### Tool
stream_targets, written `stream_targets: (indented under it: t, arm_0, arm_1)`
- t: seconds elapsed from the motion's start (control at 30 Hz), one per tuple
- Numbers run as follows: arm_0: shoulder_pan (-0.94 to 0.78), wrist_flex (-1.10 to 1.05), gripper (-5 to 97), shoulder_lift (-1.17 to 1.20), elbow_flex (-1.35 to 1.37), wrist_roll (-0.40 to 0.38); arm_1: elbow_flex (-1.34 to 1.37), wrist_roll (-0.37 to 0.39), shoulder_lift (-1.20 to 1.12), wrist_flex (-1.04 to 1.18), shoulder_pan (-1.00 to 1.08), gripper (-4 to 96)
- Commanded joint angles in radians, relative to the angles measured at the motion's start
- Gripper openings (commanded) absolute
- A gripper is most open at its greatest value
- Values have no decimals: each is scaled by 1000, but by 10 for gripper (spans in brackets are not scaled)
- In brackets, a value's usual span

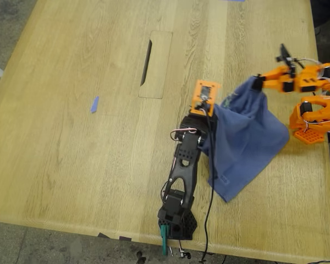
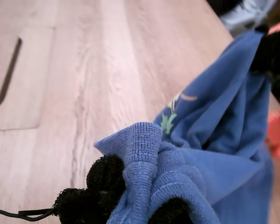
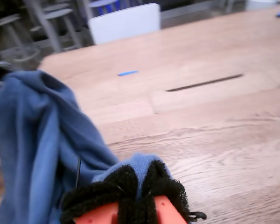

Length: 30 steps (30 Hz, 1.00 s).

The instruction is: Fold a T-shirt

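Slate-blue T-shirt (image 1: 247, 137) hangs pinched between my first tool (image 2: 130, 196) and second tool (image 3: 135, 186), both clamped, probably mid-lift; next, lay it flat.

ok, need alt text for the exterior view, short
A slate-blue cloth T-shirt hangs stretched between two robot arms above a light wooden table. My first gripper, on the black arm at the table's near edge, pinches one part; my second gripper, on the orange arm at the exterior view's right, pinches another. A small blue scrap lies toward that view's left.
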Motion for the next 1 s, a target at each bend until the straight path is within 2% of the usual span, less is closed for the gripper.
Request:
stream_targets:
  t: [0.0, 0.3, 0.5, 0.97]
  arm_0:
    - [-72, -259, -3, 12, 32, 9]
    - [-233, -718, -3, -216, 127, 11]
    - [-318, -931, -3, -341, 166, 11]
    - [-459, -1330, -3, -650, 137, 21]
  arm_1:
    - [87, -3, -25, -173, 44, 0]
    - [278, -2, -282, -670, 256, 0]
    - [222, 0, -569, -927, 368, 0]
    - [-46, 3, -1137, -1289, 538, 0]
